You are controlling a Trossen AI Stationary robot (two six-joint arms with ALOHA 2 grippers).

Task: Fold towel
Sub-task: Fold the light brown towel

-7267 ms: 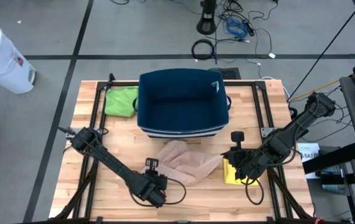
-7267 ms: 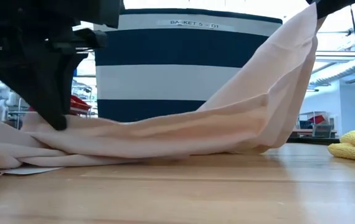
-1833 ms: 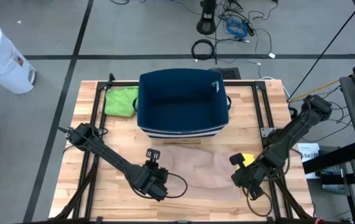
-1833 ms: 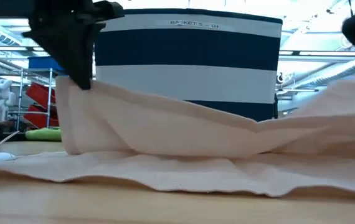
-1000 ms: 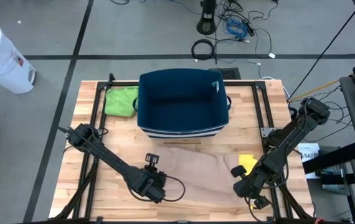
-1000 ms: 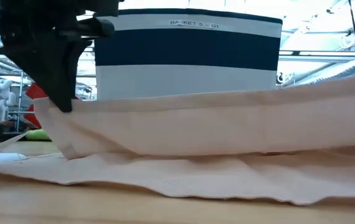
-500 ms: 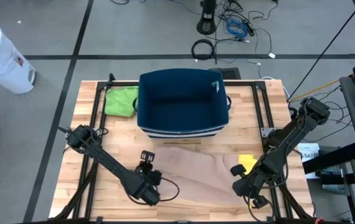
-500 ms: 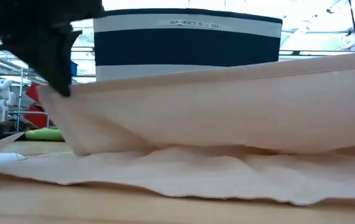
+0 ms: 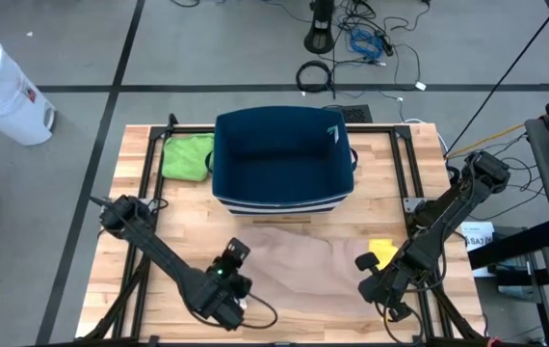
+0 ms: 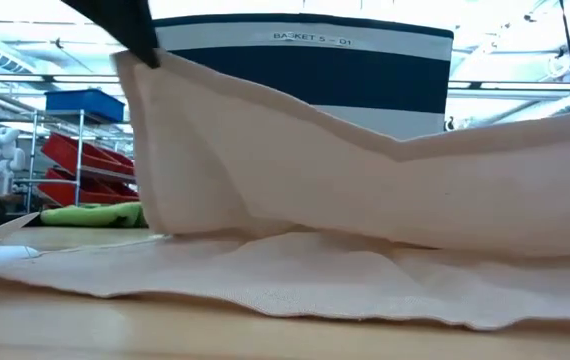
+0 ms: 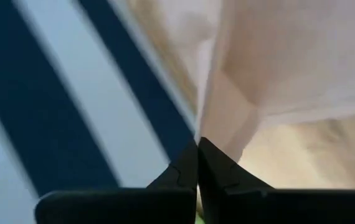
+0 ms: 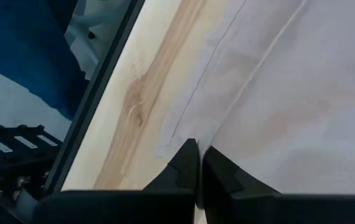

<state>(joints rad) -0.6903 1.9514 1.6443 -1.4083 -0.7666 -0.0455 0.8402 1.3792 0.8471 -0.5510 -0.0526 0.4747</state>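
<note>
A: Where does the towel (image 9: 299,265) sit?
B: On the wooden surface (image 9: 140,289), in front of the navy striped basket (image 9: 282,159). Far edge is lifted off the wood; the rest lies flat.
A: Left gripper (image 11: 197,163)?
B: At the towel's back left corner, fingers pinched tight on the cloth, holding it up.
A: Right gripper (image 12: 199,163)?
B: Back right corner, fingers clamped on the towel edge, raised too.
A: Other items?
B: Yellow cloth (image 9: 382,252) just right of the towel, green cloth (image 9: 186,155) left of the basket.
</note>
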